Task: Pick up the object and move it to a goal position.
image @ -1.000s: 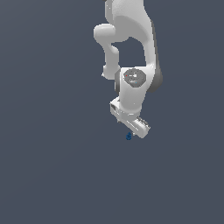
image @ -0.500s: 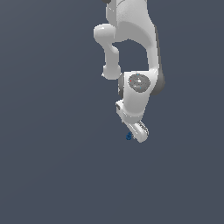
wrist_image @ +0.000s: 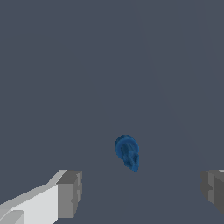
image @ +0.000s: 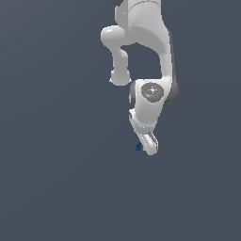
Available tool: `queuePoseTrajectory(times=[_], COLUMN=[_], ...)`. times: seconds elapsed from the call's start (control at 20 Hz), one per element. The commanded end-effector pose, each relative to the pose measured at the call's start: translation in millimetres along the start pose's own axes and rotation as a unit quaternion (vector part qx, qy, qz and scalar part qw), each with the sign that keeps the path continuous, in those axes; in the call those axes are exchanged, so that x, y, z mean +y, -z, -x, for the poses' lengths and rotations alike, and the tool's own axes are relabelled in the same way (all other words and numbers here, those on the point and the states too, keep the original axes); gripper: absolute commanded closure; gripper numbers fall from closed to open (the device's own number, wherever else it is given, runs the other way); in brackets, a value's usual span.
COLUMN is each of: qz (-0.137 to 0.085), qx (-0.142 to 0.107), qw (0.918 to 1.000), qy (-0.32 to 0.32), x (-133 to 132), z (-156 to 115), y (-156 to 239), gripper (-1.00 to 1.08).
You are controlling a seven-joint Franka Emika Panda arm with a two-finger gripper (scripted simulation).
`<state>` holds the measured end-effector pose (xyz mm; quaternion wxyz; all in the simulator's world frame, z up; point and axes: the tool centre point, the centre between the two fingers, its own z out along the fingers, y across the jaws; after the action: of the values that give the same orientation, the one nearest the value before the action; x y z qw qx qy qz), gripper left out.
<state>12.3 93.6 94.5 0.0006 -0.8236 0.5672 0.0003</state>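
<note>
Exterior view: white arm (image: pixel 146 56) hung down mid-frame, gripper (image: pixel 148 145) below center, tiny blue object (image: pixel 138 147) just at its left edge.

Wrist view: fingers (wrist_image: pixel 69 194) spread wide, gripping nothing, object (wrist_image: pixel 127 152) between them, untouched.

Camera placement: two views, one off the arm, one on the wrist.
Exterior view is looking from well back, steeply downward, taking in the lower part of the arm (image: pixel 146 61) over grey ground; wrist view is looking closely past both fingertips (wrist_image: pixel 70 194). Both are sharing the gripper (image: pixel 147 145) and the small blue object (image: pixel 138 147) (wrist_image: pixel 127 152).
</note>
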Motion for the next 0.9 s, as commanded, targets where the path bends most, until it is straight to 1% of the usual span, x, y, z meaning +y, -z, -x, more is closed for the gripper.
queuePoseTrajectory(times=[0.0, 0.4, 0.85], qz=[0.0, 0.0, 0.0], qx=[0.0, 0.0, 0.001], qw=[1.0, 0.9999, 0.9999], qy=[-0.01, -0.013, -0.015], x=[-0.4, -0.4, 0.9], z=[0.8, 1.5, 1.3], y=[-1.2, -5.3, -45.5], gripper=[-0.92, -0.92, -0.92])
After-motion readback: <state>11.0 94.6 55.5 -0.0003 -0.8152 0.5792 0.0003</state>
